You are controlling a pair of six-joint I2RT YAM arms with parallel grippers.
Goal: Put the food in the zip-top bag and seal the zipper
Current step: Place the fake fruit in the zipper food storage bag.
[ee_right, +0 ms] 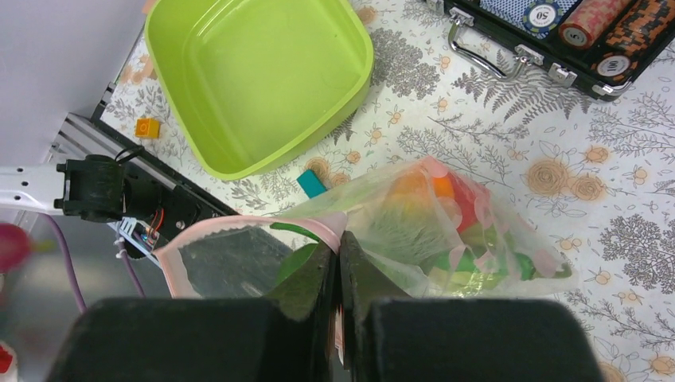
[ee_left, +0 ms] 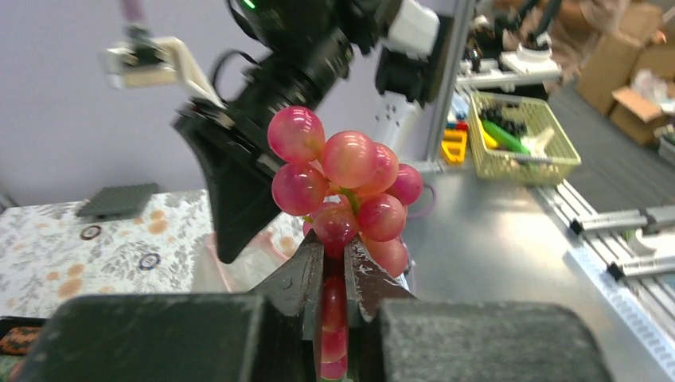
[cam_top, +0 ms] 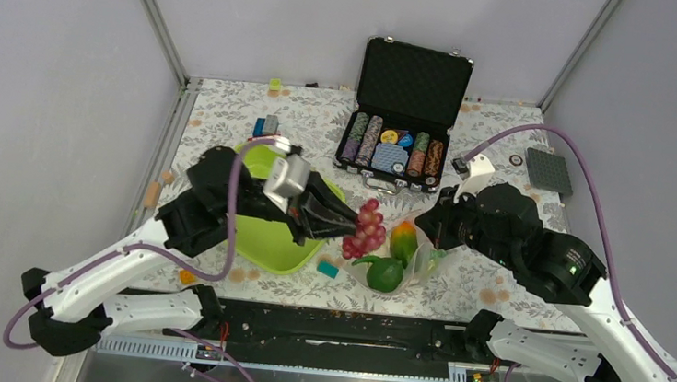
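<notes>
1. My right gripper (ee_right: 338, 267) is pressed together on the pink zipper (ee_right: 239, 228), pinching it at the lip of the bag (ee_right: 493, 239)
2. From that wrist camera the zipper comes in from the lower left to the fingers, then bends away to the upper right; my own fingers hide the stretch in between, and I cannot tell how wide the mouth stands
3. The bag sits mid-table, in front of the right arm. An orange fruit (cam_top: 404, 238) and a dark green fruit (cam_top: 385, 274) are inside; red and paler green shapes beside them are too blurred by the crinkled plastic to name
4. My left gripper (ee_left: 334, 274) is closed on the grapes (ee_left: 342, 179), held in the air just left of the bag. The bunch's long axis runs across the fingers, with its fat end sticking out past the tips; the lowest grapes are half hidden between them
5. The tray (ee_right: 255, 87) lies left of the bag, partly covered by my left arm from above; a teal block (ee_right: 311, 182) rests between the two
6. Farthest is the open case (cam_top: 415, 82) of chips; one chip (ee_right: 541, 13) reads "50", the rest I cannot read
</notes>
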